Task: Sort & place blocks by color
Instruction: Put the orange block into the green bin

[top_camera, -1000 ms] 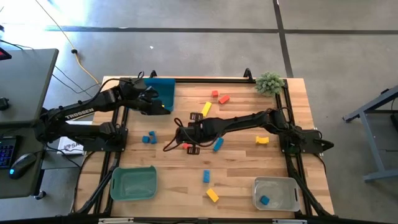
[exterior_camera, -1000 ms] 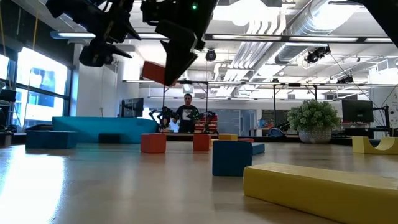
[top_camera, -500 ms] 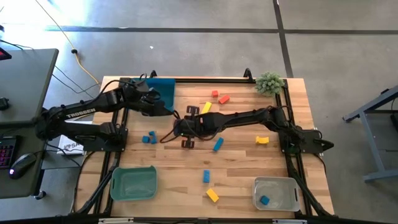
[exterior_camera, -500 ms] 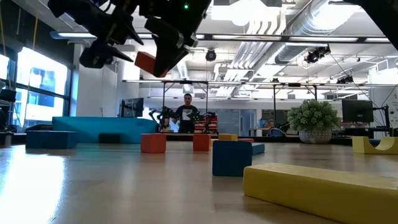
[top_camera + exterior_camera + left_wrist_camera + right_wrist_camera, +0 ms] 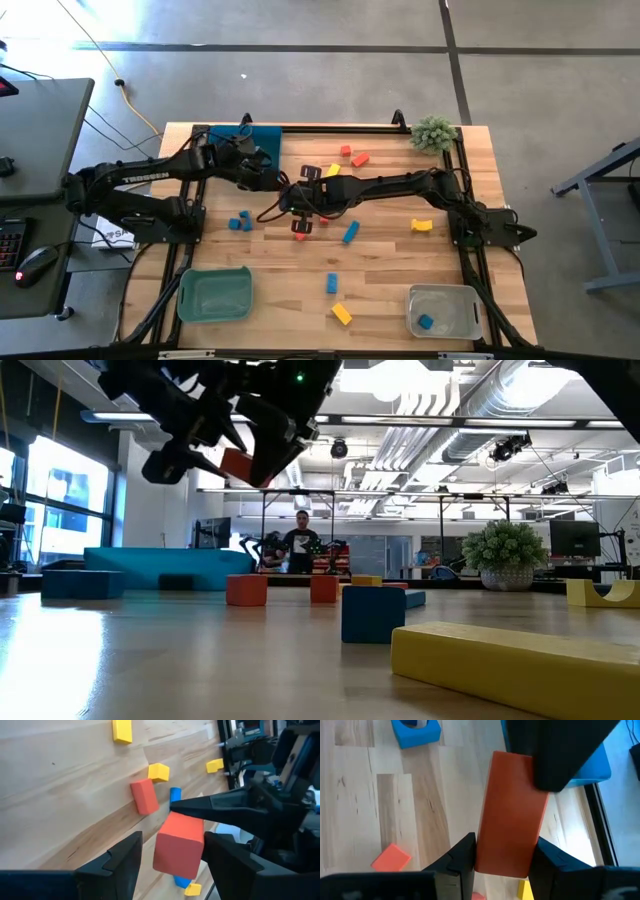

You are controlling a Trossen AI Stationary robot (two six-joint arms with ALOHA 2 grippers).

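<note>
Sorting has barely begun, judging by how the blocks lie. Nearest the front edge of the table point(image 5: 400, 300), the green tray point(image 5: 214, 294) at the left looks empty, while the clear grey tray point(image 5: 444, 311) at the right holds a single blue block point(image 5: 426, 322). Between them on the bare wood lie a yellow bar point(image 5: 342, 313) and, just beyond it, a blue bar point(image 5: 331, 284).

Farther in, around the middle, a small blue cube and a small blue arch piece sit at the left, another blue bar point(image 5: 350, 232) lies near the centre, and a yellow arch piece point(image 5: 421, 225) rests at the right. Above the centre the two arms meet. The right gripper point(image 5: 503, 865) is clamped on a red-orange block point(image 5: 512, 815), holding it clear of the table. The left gripper point(image 5: 172, 852) has its fingers spread wide on either side of that same block, not yet closed on it; this looks like a hand-over in mid-air, though which tray it is bound for cannot be told.

Toward the far edge lie a yellow bar point(image 5: 332, 172) and two red-orange blocks point(image 5: 354, 156), with the teal tray point(image 5: 262, 146) at the far left and a small potted plant point(image 5: 433, 132) at the far right corner. Most of the blocks are left to place.

White lettering on the left arm point(image 5: 135, 180) reads "TROSSEN".
</note>
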